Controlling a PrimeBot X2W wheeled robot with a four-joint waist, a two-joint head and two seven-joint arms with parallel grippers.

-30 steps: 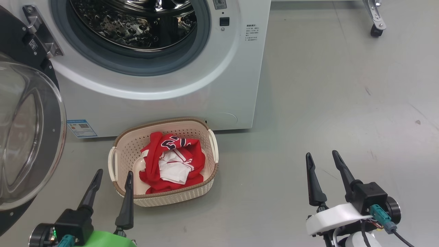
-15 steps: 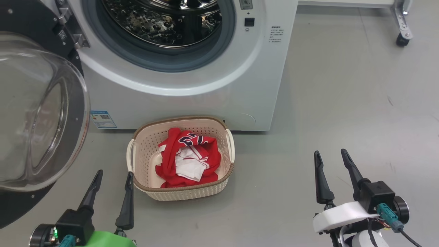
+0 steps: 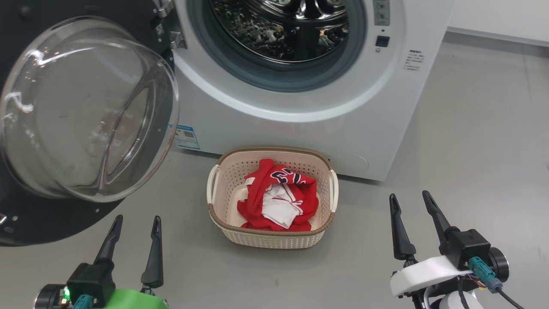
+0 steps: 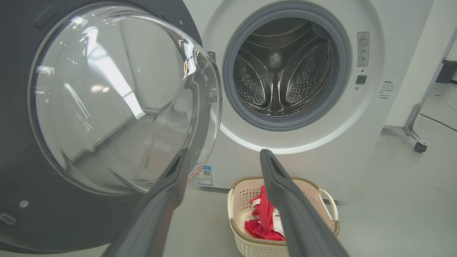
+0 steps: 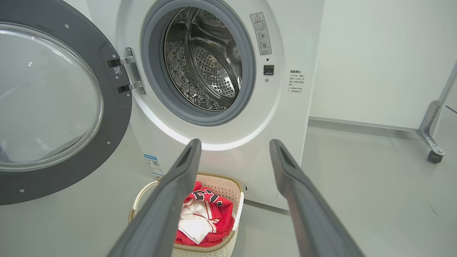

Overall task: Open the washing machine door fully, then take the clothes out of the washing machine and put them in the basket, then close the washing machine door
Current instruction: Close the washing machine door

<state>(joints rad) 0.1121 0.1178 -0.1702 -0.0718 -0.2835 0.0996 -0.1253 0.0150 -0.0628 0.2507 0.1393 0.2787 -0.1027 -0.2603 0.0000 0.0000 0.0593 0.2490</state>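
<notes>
The washing machine (image 3: 300, 124) stands with its door (image 3: 85, 111) swung wide from the hinge side. Right against its front, the basket (image 3: 270, 240) sits on the floor (image 3: 472, 128) with red clothes (image 3: 274, 201) heaped inside. Farther out from the machine, the left claw (image 3: 137, 217) and right claw (image 3: 408, 195) hang spread, gripping nothing.

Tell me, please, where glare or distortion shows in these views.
Head view: white streaks glint on the washing machine door, and the drum sparkles. Left wrist view: broad reflections cross its glass; the washing machine's side edge leans. Right wrist view: glass evenly milky, hardly glinting.
</notes>
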